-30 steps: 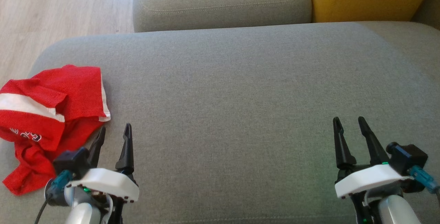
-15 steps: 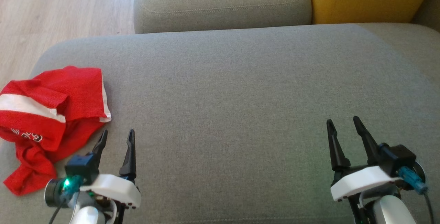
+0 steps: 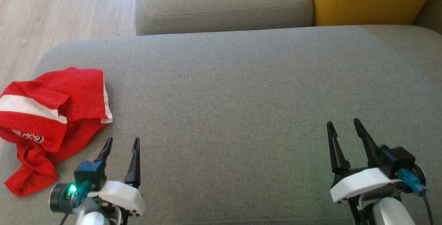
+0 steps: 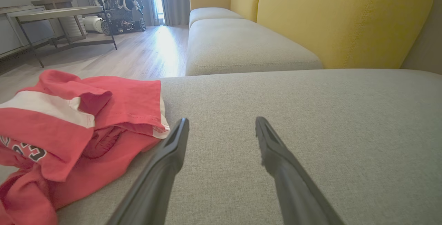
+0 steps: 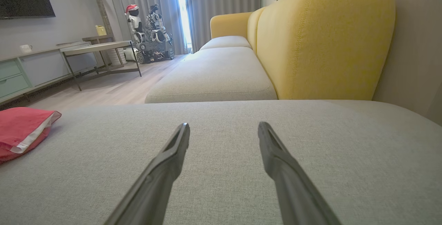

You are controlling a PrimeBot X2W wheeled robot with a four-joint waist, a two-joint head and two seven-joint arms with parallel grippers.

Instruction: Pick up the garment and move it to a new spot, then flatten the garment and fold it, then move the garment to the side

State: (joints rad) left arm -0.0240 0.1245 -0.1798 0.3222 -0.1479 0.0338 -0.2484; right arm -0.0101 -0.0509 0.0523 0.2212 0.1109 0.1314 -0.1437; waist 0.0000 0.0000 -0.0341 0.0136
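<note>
The garment (image 3: 48, 121) is a red shirt with a white stripe and dark lettering, lying crumpled at the left end of the grey sofa seat (image 3: 234, 107). It also shows at the left in the left wrist view (image 4: 76, 128) and at the far left in the right wrist view (image 5: 20, 128). My left gripper (image 3: 122, 142) is open just right of the garment's near edge, holding nothing. Far off at the lower right, my right gripper (image 3: 343, 124) hovers open over bare cushion, also with nothing in it.
A second grey seat cushion (image 3: 221, 3) and a yellow backrest (image 3: 366, 0) lie beyond the seat. Wooden floor (image 3: 51, 14) runs past the sofa's left end. Across the room stand a low table (image 5: 96, 50) and another robot (image 5: 148, 35).
The left gripper has drawn back toward the lower edge of the head view, also shifting slightly right; the right one has shifted slightly left. The garment lies as before; the camera tilted a little.
</note>
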